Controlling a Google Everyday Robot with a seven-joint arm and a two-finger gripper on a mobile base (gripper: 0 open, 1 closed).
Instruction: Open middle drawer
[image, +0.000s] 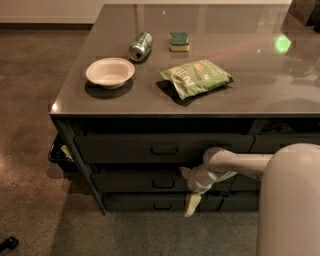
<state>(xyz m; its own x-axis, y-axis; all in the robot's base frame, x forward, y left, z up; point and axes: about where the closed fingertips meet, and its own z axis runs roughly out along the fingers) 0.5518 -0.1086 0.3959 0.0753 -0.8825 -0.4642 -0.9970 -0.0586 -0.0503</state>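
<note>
Gripper (188, 189) hangs before the middle drawer (127, 181), just right of its loop handle (164, 183), fingers spread wide apart, apparently clasping nothing.

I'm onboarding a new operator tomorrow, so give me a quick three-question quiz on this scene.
1. True or false: the hand sits in front of the middle drawer, right of its loop handle.
2. Which item on the countertop lies on its side? A) bowl B) soda can C) sponge
3. How many drawers are stacked in that column?
Key: 1 true; 2 B; 3 three.
</note>
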